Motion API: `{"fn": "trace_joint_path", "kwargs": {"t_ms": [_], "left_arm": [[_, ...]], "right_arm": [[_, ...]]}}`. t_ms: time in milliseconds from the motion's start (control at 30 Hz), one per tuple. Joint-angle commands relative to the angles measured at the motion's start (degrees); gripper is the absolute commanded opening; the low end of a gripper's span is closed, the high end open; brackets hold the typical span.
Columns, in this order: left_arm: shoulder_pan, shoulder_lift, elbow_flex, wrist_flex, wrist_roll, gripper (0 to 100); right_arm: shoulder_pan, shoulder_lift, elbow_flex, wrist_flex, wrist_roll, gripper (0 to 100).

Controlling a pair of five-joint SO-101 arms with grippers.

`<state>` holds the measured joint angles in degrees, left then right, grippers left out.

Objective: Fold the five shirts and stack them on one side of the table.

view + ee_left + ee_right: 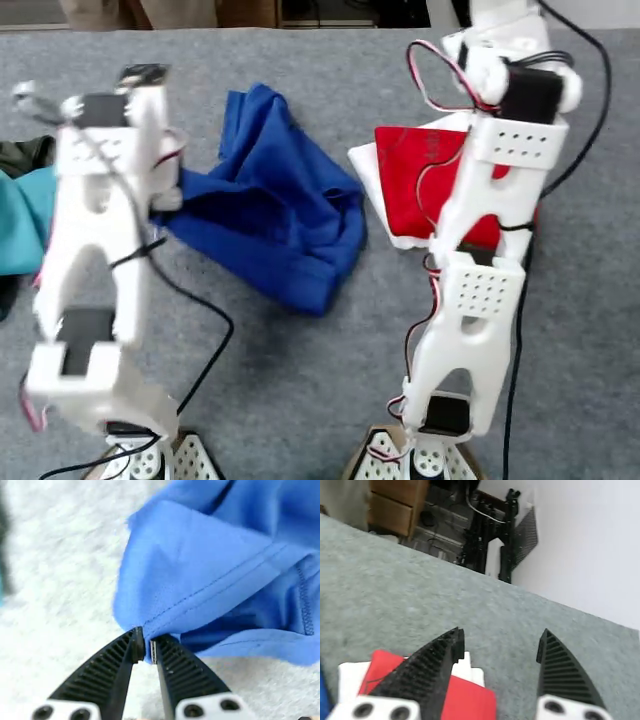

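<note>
While red shirt point(397, 195) lies folded on white shirt point(364, 166) at right, blue shirt point(275, 215) sits crumpled mid-table, hem pinched by left gripper point(145, 643); right gripper point(501, 635) spread, empty; teal shirt point(25, 218) waits left. Most folding remains.

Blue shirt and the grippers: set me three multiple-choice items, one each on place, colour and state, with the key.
1. Where does the blue shirt lie? A) between the two arms B) on the red shirt C) off the table
2. What colour shirt lies on the white shirt? A) teal B) red C) black
3. The left gripper is: A) open B) shut on nothing C) shut on the blue shirt
Key: 1 A, crumpled between them; 2 B, the red shirt covers it; 3 C, its fingers pinch a blue hem.
</note>
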<state>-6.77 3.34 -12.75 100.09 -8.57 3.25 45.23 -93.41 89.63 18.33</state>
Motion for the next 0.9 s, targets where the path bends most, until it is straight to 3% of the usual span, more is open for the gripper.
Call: {"fn": "trace_joint_path", "kwargs": {"t_ms": [0, 233, 500, 667, 800, 867], "left_arm": [[-7.3, -13.49, 9.58, 0.79, -4.48, 2], [-27.52, -28.88, 27.78, 0.7, -23.47, 2], [-50.64, -30.9, 30.24, -1.05, -44.48, 2], [-54.59, -28.09, 31.3, -7.03, -41.23, 5], [-54.95, -24.48, 30.95, -7.3, -30.51, 23], [-54.68, -23.6, 30.86, -7.21, -27.69, 26]], "right_arm": [[-3.3, -0.57, -1.89, 1.41, 1.85, 24.6], [-13.58, -1.01, -1.45, 10.37, 7.82, 24.6], [-28.88, 7.52, 7.69, 11.6, 8.18, 24.6], [-36.0, 17.45, 13.49, 10.81, 8.0, 24.6], [-36.7, 25.19, 13.41, 9.93, 8.18, 24.5], [-35.65, 28.09, 13.32, 10.02, 8.18, 22.1]]}}
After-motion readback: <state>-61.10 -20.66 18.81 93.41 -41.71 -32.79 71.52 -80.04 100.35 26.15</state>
